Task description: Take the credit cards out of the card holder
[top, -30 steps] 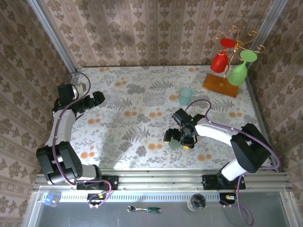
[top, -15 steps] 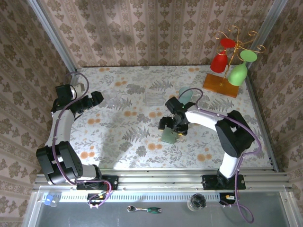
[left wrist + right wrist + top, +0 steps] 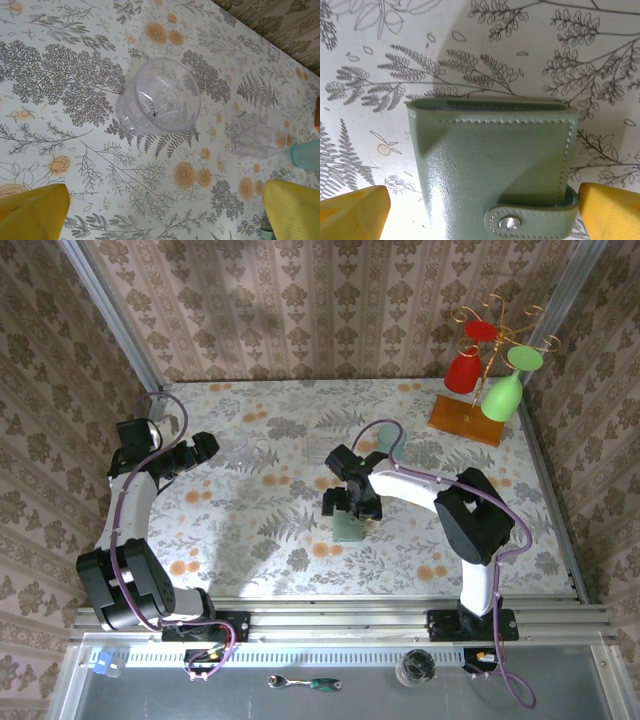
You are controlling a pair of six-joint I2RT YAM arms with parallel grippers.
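Card holder (image 3: 495, 165), green leather (snap strap fastened), lies flat on the floral table (image 3: 380, 60) near its middle, between the spread, empty fingers of the right gripper (image 3: 482, 212). Left gripper (image 3: 162, 212) gapes wide near a clear tumbler (image 3: 159, 97).

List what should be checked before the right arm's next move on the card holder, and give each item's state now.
1. Right gripper open: ok, its yellow fingers stand on either side of the card holder.
2. Holder centred between them: not ok, it sits close to one finger and leaves a gap at the other.
3. Fingers touching the holder: cannot tell.
4. Snap strap undone: not ok, it is fastened.
5. Credit cards reachable: not ok, the holder is shut.
6. Left gripper free: ok, open with nothing between its fingers, facing the clear glass.
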